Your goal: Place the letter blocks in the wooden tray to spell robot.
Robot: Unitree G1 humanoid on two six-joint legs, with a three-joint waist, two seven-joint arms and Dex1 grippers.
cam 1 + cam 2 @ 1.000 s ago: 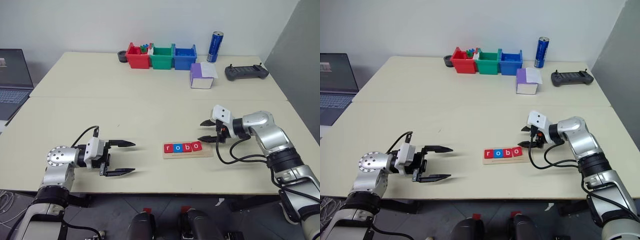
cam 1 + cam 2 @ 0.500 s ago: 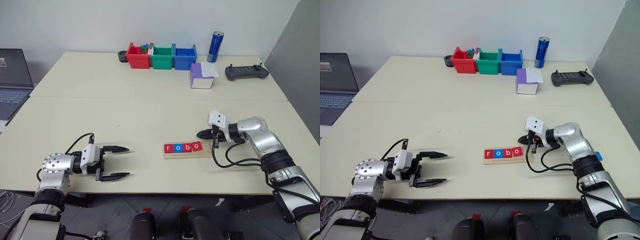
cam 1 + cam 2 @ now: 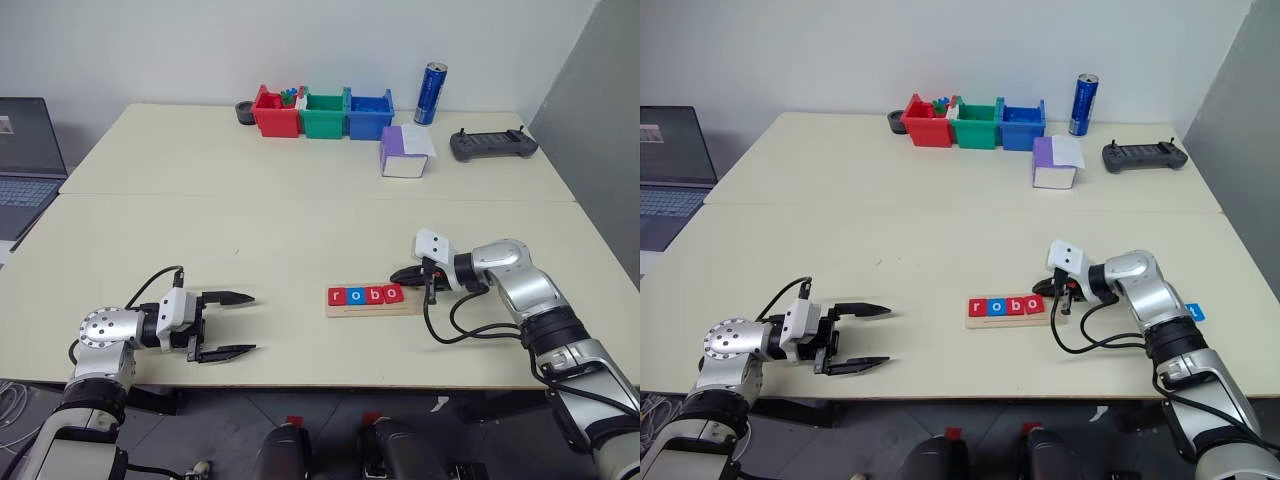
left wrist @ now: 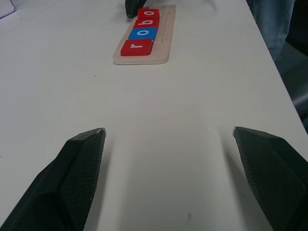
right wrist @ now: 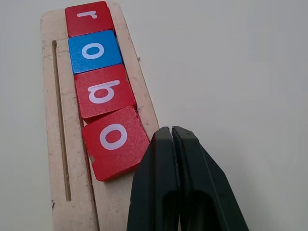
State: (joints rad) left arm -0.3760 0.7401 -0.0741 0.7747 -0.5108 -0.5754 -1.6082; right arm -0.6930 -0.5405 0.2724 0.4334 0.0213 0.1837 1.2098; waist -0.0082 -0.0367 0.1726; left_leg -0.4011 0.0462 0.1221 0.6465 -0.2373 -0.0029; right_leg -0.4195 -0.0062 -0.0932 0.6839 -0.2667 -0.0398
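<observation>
Four tiles down, "robo" so far

Left gripper [image 3: 229,324] hovers over the smooth cream bench [image 3: 300,230], jaws spread, nothing held. Flat square letter blocks [image 3: 366,295] sit in the pale wooden tray [image 3: 375,308]; right gripper [image 5: 172,139], jaws clenched empty, touches the last, crooked red o [image 5: 115,142].

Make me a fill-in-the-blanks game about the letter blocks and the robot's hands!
1. The wooden tray holds ___ letter blocks.
2. The one blue block in the tray shows the letter ___.
3. The right gripper fingers are ___.
4. The left gripper fingers are ___.

Missing words: four; o; shut; open
</observation>
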